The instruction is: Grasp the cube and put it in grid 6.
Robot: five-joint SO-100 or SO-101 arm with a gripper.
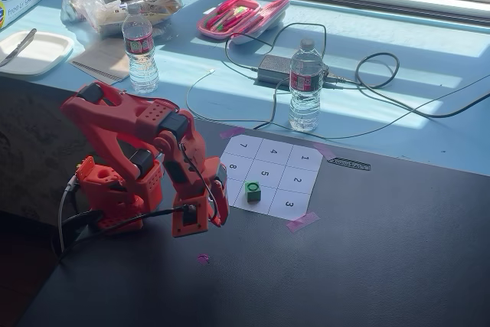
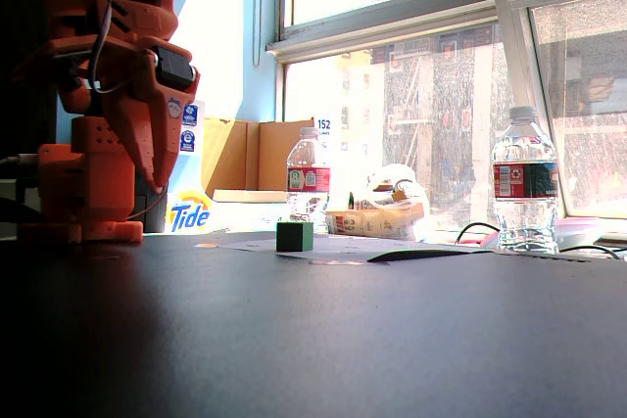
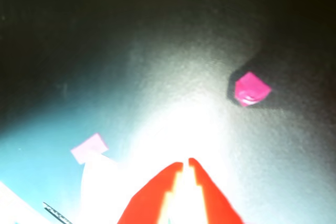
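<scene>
The small green cube [image 1: 253, 191] stands on the white 3x3 sheet, in the near-row middle cell, grid 6 [image 1: 267, 199], below the "5" and left of the "3"; it covers that cell's number. It also shows in a low fixed view [image 2: 294, 236]. My red gripper [image 1: 213, 223] points down at the dark table, left of the sheet and apart from the cube. In the wrist view the gripper [image 3: 185, 162] is shut and empty, and the cube is out of view. The folded arm fills the left of a fixed view [image 2: 147, 95].
Two water bottles [image 1: 140, 50] [image 1: 305, 86] stand behind the sheet, with a power adapter [image 1: 274, 70] and cables. Pink tape bits lie on the table [image 1: 302, 221] [image 1: 202, 258] [image 3: 251, 88]. A pink case [image 1: 243, 15] and bags lie at the back.
</scene>
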